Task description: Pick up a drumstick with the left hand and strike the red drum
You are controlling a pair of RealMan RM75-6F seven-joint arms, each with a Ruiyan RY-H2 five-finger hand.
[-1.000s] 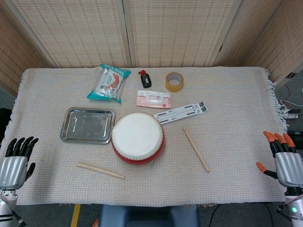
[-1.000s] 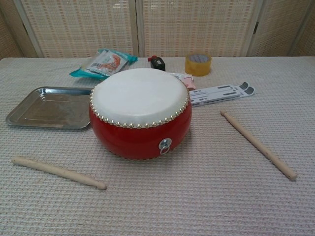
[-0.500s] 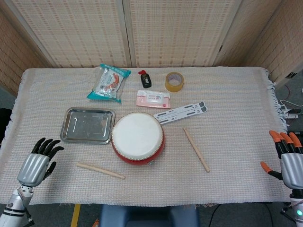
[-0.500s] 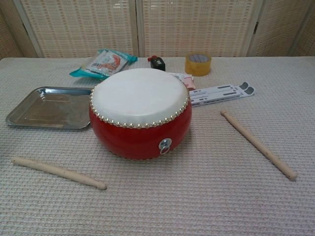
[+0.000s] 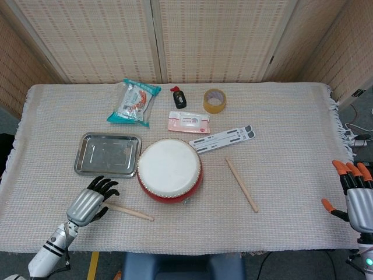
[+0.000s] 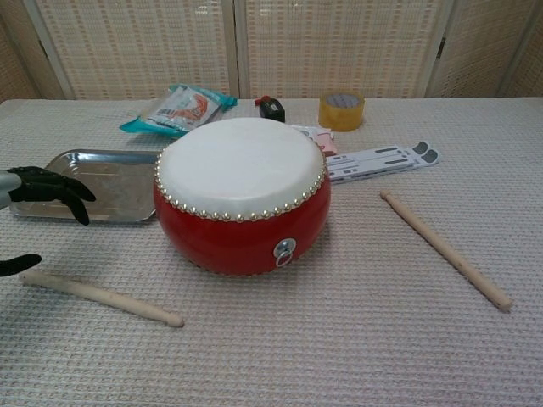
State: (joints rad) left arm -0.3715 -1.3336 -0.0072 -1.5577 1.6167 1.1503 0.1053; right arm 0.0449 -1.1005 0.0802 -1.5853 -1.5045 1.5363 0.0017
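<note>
Head view showed the red drum (image 5: 169, 170) in the middle of the cloth, and everything else here is placed by it. The left hand (image 5: 89, 200) hung low to the left of the drum, with its dark fingers spread apart and holding nothing. The nearer drumstick (image 5: 125, 211) lay in front of the drum and a little to its left, and one end was hidden under that hand. Its long line ran from the hand toward the drum's front edge, sloping a bit down to the right. The other drumstick (image 5: 242, 185) lay on the right side of the drum, well apart from the left hand. The right hand (image 5: 354, 197) sat far off to the right of the drum, spread apart and empty too. Chest view showed only the dark fingertips (image 6: 51, 186) of the left hand, to the left of the drum and above the thick end of the nearer drumstick (image 6: 102, 298). They looked apart from the wood, not touching it yet. So the left hand was the close one, and I think it only needed to drop down and close around that end.
</note>
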